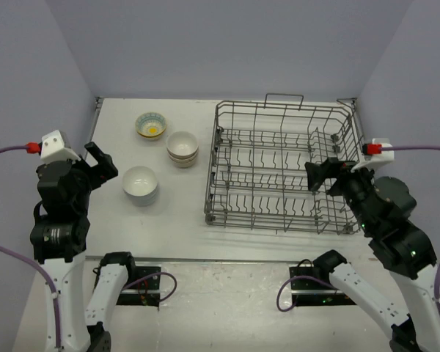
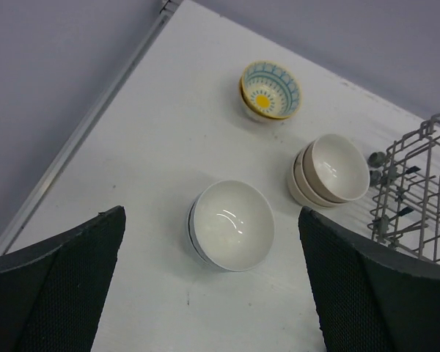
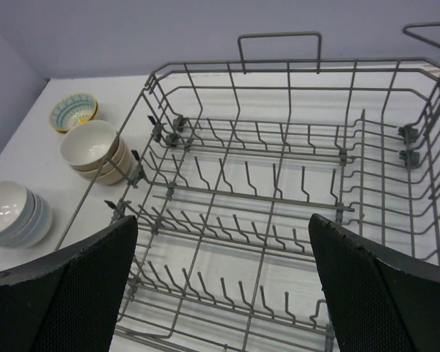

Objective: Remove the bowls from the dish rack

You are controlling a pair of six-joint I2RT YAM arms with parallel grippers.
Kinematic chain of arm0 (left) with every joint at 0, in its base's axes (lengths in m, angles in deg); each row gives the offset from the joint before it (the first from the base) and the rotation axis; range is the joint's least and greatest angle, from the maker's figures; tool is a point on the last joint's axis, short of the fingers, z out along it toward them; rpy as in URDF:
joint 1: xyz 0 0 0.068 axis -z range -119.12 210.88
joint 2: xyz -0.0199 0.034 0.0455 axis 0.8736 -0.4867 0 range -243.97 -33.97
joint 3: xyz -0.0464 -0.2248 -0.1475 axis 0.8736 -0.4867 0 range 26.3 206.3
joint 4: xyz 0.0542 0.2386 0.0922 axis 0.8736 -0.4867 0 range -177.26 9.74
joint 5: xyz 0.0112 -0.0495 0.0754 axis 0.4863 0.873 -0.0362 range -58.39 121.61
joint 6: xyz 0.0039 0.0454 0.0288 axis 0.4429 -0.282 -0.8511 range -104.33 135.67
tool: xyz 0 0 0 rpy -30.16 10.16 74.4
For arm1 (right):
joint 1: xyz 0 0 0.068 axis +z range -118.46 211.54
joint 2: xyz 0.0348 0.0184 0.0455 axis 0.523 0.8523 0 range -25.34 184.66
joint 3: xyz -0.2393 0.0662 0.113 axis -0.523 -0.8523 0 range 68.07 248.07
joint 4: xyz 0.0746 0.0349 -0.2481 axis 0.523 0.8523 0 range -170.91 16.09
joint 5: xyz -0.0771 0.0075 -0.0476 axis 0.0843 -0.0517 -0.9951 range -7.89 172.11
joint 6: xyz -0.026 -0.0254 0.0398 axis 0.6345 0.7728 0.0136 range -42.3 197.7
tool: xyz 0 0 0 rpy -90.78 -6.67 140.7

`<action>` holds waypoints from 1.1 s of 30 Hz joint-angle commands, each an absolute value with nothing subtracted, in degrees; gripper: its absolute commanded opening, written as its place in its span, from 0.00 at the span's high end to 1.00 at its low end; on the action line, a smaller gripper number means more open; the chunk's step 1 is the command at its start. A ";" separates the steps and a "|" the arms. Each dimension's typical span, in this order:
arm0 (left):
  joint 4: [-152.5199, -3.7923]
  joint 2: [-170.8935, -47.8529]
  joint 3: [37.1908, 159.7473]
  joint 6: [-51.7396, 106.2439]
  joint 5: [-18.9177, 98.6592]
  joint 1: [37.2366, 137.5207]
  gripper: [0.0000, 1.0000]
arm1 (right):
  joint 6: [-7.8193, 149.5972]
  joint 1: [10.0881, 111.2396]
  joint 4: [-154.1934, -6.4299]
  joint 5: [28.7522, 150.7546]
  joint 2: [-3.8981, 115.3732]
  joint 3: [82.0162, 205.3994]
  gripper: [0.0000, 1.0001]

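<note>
Bowls stand in three stacks on the table, left of the dish rack: patterned stack farthest, beige stack just beside the rack, white stack nearest. Left gripper hangs near the white stack and right gripper over the rack, both spread wide, gripping nothing.

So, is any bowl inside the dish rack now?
No, the dish rack holds only its bare wire tines, and the bowls sit stacked on the table to its left.

You see a grey dish rack; white bowls; beige bowls; a patterned bowl, teal rays around a yellow centre; white worktop.
</note>
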State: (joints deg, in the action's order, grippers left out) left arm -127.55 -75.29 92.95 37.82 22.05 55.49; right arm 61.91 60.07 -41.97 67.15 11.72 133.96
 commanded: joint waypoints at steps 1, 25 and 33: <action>-128.61 -70.80 92.66 35.45 18.60 57.80 0.00 | 62.32 60.28 -38.02 61.01 6.49 133.56 0.01; -122.01 -53.74 80.35 33.78 5.77 68.88 0.00 | 65.14 60.28 -35.91 56.36 -14.80 125.99 0.01; -122.27 -53.75 80.35 34.39 4.54 68.88 0.00 | 64.78 60.19 -35.12 56.27 -14.01 126.26 0.01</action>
State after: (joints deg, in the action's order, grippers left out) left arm -123.61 -53.50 80.12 33.63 6.42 68.54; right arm 64.27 60.09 -33.20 57.53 -14.56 125.83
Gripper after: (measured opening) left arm 0.997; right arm 0.987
